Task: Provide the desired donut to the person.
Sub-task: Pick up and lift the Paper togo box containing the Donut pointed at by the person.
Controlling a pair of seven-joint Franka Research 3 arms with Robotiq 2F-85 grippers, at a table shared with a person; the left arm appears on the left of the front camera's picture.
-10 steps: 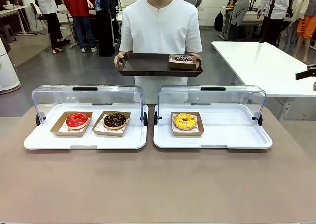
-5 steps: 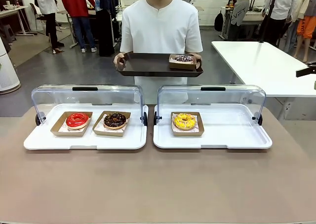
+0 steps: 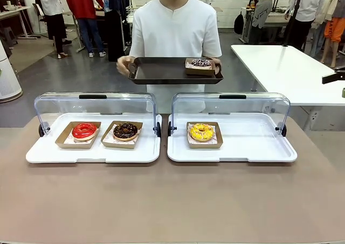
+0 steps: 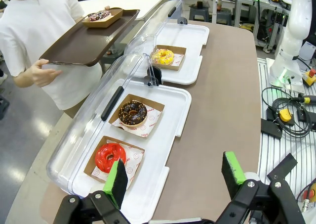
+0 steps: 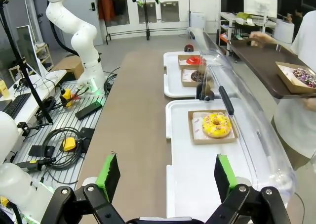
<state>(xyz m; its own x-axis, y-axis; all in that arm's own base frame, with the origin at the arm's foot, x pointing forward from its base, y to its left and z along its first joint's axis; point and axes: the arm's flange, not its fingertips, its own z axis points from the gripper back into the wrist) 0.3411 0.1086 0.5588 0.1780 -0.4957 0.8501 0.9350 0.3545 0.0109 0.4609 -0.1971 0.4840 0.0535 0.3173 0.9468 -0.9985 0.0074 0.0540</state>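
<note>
Donuts sat in two white cases with raised clear lids: a red donut (image 3: 84,130) and a chocolate donut (image 3: 125,130) in the left case (image 3: 91,157), a yellow donut (image 3: 201,131) in the right case (image 3: 253,147). Across the table, the person (image 3: 175,34) held a brown tray (image 3: 161,71) carrying a boxed sprinkled donut (image 3: 200,63). Your left gripper (image 4: 175,173) and right gripper (image 5: 166,174) both stood wide apart, gripping nothing.

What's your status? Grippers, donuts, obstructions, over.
Left gripper and right gripper open, empty. Red donut, chocolate donut, yellow donut in cases, lids up. Person holds tray.
</note>
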